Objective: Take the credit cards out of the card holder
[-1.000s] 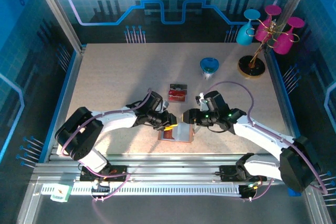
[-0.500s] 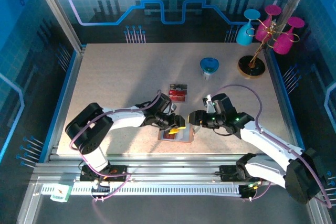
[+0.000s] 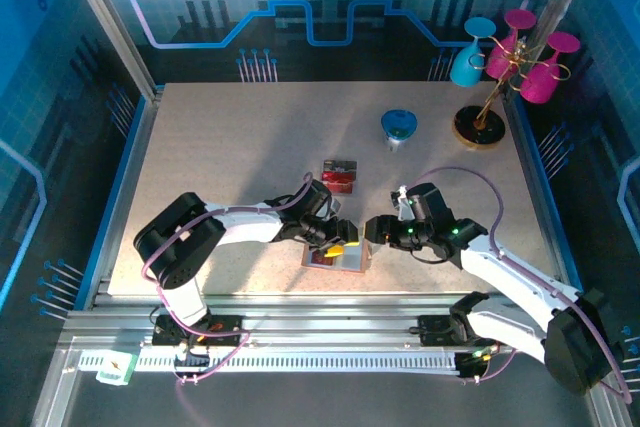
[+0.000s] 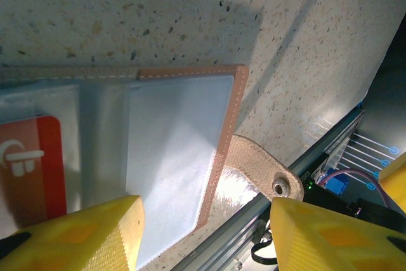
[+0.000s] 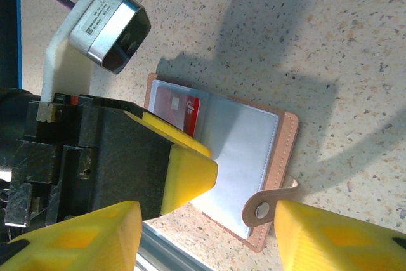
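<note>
The left tool (image 4: 204, 223) has its yellow fingers (image 4: 82, 239) spread apart with nothing between them, and it hangs low over the open card holder (image 4: 171, 138). In the left wrist view, the gap between the fingers frames the holder's right-hand leaf. That leaf is a smooth pale grey-blue panel edged by a tan-brown rim with light stitching. A tan strap tab (image 4: 254, 166) with a small metal snap sticks out from the leaf's outer edge. On the other leaf a red card (image 4: 32, 166) with a white mark sits in its pocket, partly cut off by the frame. The right tool (image 5: 206, 233) also has its fingers wide apart and holds nothing. It sits just beside the holder on the strap side, facing the left tool across it. In the right wrist view one yellow finger of the left tool overlaps the holder, and the red card shows at the fold. From above, the holder lies flat and open on the speckled tabletop (image 3: 220, 147) close to its near edge, between the two tools. Farther back lie dark and red flat pieces (image 3: 338, 177) that look like cards, though they are too small to be sure. Beyond them stand a blue cup (image 3: 398, 129) and, in the far right corner, a rack of pink and cyan glasses (image 3: 510, 52).
</note>
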Controlling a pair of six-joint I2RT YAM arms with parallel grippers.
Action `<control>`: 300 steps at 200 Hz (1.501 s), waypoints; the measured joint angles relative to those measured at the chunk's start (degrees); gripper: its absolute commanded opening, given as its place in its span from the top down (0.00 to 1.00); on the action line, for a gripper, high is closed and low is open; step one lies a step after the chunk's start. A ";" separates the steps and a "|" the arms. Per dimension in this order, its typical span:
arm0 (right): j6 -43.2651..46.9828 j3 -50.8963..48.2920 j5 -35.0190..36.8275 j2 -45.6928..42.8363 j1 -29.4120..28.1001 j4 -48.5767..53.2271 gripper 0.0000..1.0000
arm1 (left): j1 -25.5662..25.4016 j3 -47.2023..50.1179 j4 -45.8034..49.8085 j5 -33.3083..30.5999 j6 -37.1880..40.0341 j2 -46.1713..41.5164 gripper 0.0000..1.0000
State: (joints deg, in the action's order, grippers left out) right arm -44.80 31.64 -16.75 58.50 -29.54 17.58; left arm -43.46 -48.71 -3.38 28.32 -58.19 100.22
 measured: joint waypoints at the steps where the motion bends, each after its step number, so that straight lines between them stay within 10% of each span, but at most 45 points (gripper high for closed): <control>1: 0.00 -0.02 0.00 0.00 0.00 0.00 0.44 | 0.00 0.00 0.00 -0.02 0.00 0.00 0.44; 300: 0.72 -0.11 -2.01 21.59 -3.63 -5.57 0.64 | 7.52 4.74 4.66 -3.21 1.46 -13.11 0.43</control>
State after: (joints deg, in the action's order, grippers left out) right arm -44.07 31.53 -18.76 80.09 -33.17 12.01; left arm -35.94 -43.97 1.28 25.10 -56.73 87.11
